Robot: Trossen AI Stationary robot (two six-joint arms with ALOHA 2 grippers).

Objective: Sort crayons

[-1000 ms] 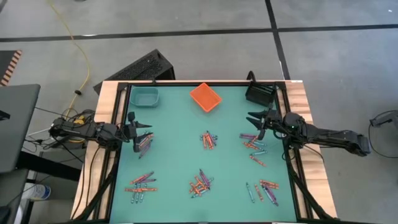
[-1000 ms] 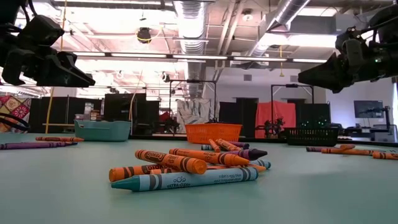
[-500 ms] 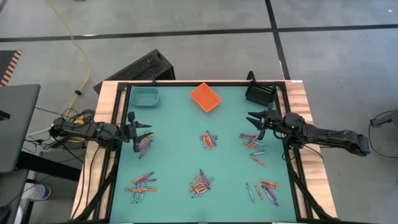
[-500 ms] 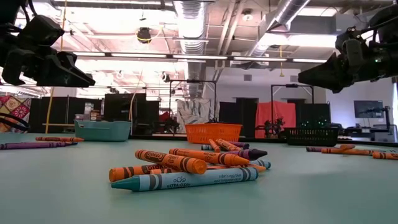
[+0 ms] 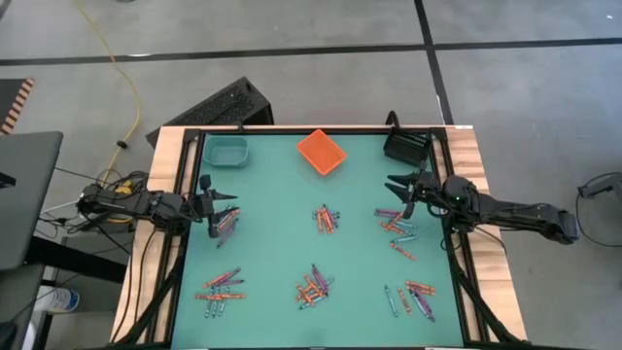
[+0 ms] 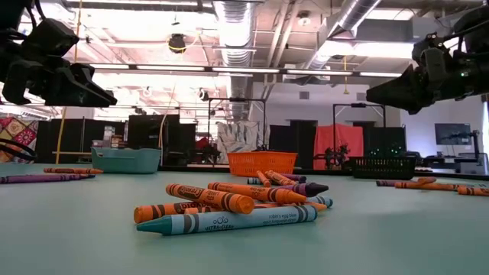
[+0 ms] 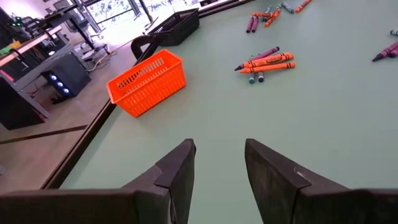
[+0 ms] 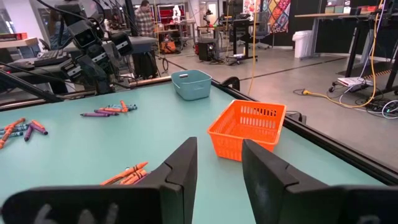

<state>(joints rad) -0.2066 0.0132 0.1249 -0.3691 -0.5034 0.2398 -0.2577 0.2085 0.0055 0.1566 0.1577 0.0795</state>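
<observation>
Hovering empty — both claws (image 5: pixel 208 206) (image 5: pixel 400 193) over crayons (image 5: pixel 327 219).

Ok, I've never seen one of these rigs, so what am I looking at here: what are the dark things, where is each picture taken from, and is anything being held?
It is a table with two dark robot arms, each ending in a two-finger gripper. One picture looks straight down: the left gripper hangs over the table's left edge, the right gripper over the right edge. Another camera sits at table-top height. The last two ride on the wrists, looking past each arm's own fingers.

On the teal table lie small piles of crayons, orange, blue-grey and purple mixed together. Along the far edge stand three small bins: a teal bin, an orange bin and a black bin. From above, no crayons show in them.

Both grippers stand open above the surface, holding nothing.
</observation>
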